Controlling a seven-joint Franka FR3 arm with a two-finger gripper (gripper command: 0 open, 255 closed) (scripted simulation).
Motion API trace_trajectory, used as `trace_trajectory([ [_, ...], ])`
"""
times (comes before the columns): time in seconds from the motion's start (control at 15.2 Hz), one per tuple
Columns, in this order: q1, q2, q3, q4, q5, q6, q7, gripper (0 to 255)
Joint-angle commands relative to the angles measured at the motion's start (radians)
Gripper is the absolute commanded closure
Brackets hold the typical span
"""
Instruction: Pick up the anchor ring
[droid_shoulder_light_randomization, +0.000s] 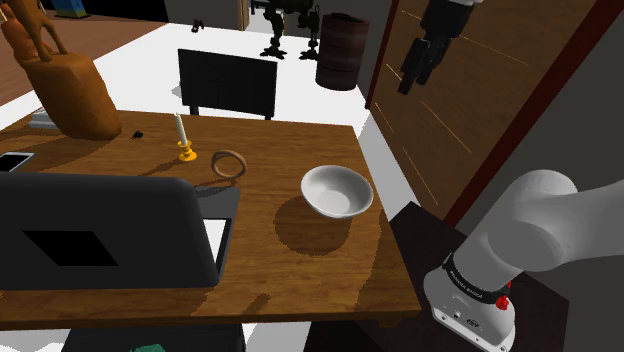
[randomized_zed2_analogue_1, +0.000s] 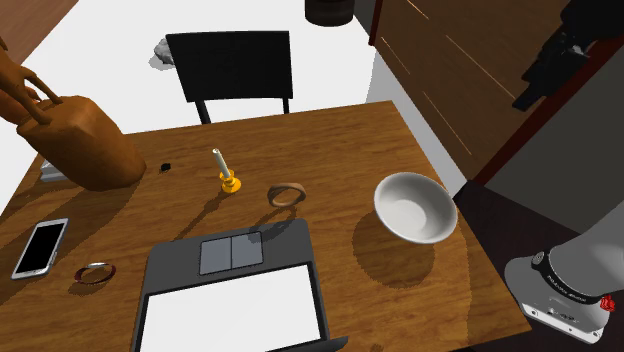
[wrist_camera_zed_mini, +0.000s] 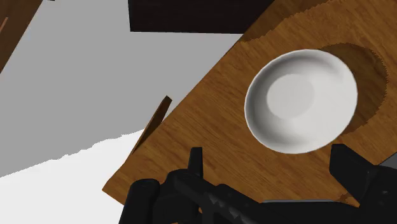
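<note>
The anchor ring (droid_shoulder_light_randomization: 229, 164) is standing on edge on the table (droid_shoulder_light_randomization: 300, 140), just right of the candle (droid_shoulder_light_randomization: 182, 140) in the shoulder view and left of the bowl (droid_shoulder_light_randomization: 337, 191). The gripper (droid_shoulder_light_randomization: 418, 62), its fingers spread, is held high and well to the right, beyond the bowl. A long leftward descent is judged necessary.

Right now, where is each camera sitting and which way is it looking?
Shoulder view: beside and behind the arm, looking down across the table toward the chair; the arm and gripper show.
Second exterior view: above the laptop, facing the same chair; arm lower right, gripper upper right.
Wrist view: on the hand, looking down past open fingers at the white bowl.
Shared: both exterior views show bowl, brown ring, candle.
</note>
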Motion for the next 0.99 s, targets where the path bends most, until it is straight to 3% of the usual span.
trace_trajectory([
  [0.0,0.0,0.0,0.0,0.0,0.0,0.0,0.0,0],
  [0.92,0.13,0.42,0.024,0.064,0.036,0.385,-0.187,0],
])
